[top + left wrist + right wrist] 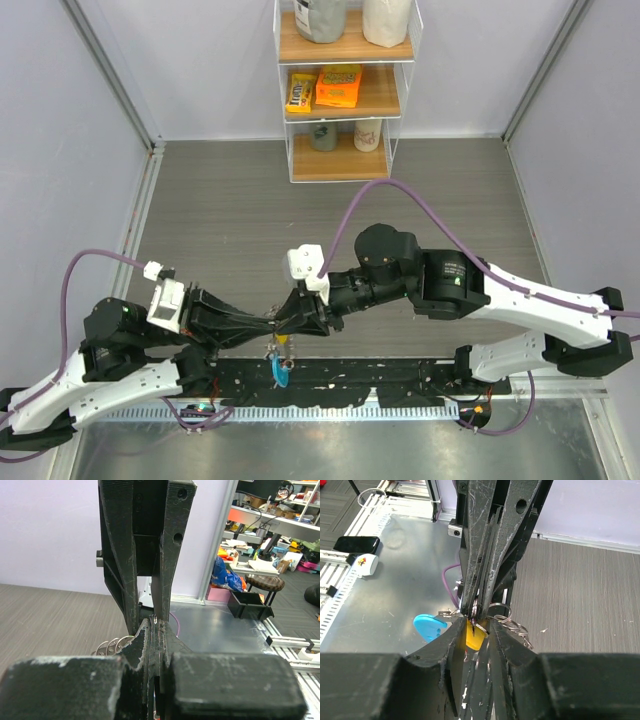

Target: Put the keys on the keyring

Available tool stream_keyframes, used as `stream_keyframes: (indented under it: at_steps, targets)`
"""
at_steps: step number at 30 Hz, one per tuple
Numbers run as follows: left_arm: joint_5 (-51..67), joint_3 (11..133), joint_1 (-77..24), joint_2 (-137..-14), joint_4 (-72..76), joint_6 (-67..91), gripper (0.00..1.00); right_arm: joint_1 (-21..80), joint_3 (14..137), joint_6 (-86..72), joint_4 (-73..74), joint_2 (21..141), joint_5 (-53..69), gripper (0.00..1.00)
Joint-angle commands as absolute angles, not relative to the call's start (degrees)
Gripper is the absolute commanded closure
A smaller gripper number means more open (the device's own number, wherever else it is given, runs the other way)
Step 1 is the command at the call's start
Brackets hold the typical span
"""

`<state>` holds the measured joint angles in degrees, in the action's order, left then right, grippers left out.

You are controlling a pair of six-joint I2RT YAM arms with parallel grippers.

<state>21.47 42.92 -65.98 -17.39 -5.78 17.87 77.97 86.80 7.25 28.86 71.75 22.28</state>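
The right pincer (477, 626) pinches the yellow key (475, 638). Right at its tip, the left pincer (472, 611) grips the keyring (512, 625).

Left tool (268, 328), right tool (292, 320) tip-to-tip; both pinched closed

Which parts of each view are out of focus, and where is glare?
Left wrist view: the left tool is blurred at the bottom edge, the room behind sharper. Right wrist view: the right tool blurs likewise, the yellow key is sharp, the metal plate shows dull glare. Top external view: even light, no blur.
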Motion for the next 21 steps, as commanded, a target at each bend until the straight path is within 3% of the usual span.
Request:
stream_keyframes:
  at_steps: [1,4,6,14,21]
  targets:
    - [21.53,43.33,-65.92,-17.23,-0.44,18.37,1.0,78.57,89.65,7.91,28.04,72.42,23.12,0.7]
    - [21.45,43.42,-65.92,-17.14,-0.53,18.37,1.0,78.84,90.17,8.09,28.73,72.95,23.03,0.8]
    - [21.36,43.5,-66.01,-17.14,-0.53,18.37,1.0,79.01,90.26,8.35,29.0,73.04,22.94,0.94]
    - [21.35,46.13,-65.92,-17.57,-6.84,18.37,1.0,79.72,91.93,9.93,33.39,73.04,23.2,0.94]
    - [26.36,52.46,-65.92,-21.18,-20.72,17.84,0.62,79.72,92.64,8.7,38.66,74.79,26.45,0.94]
